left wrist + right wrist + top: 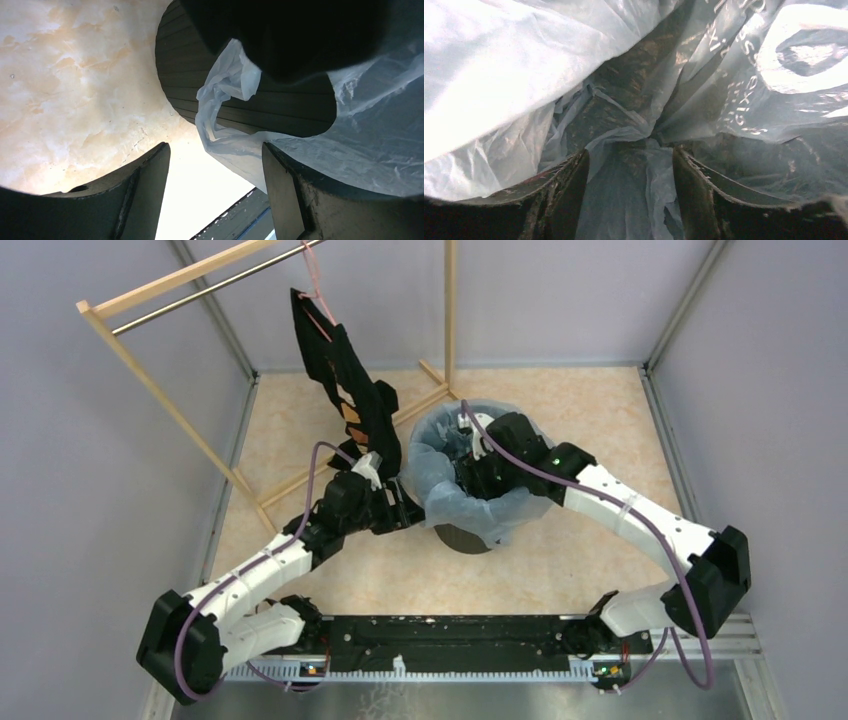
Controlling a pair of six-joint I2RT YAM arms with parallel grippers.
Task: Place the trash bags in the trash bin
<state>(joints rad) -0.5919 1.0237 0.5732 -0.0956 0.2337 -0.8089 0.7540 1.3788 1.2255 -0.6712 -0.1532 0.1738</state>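
The pale blue see-through film bag (pixel 440 495) lines the black ribbed plastic bin (pixel 175 75); my right end effector (pixel 630 157), wide, sits inside; my left end effector (pixel 215 152), wide and empty, faces the bag's outer hem.

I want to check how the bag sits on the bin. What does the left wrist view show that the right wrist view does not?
Only the left wrist: the bin's ribbed outer wall, the table beside it, and the bag's edge draped over that wall, ahead of the open left gripper. Only the right wrist: the bin's inside, lined with film that bears white lettering, and a fold of film reaching into the open right gripper. Both: the pale bag, the dark bin, and a gripper standing open.
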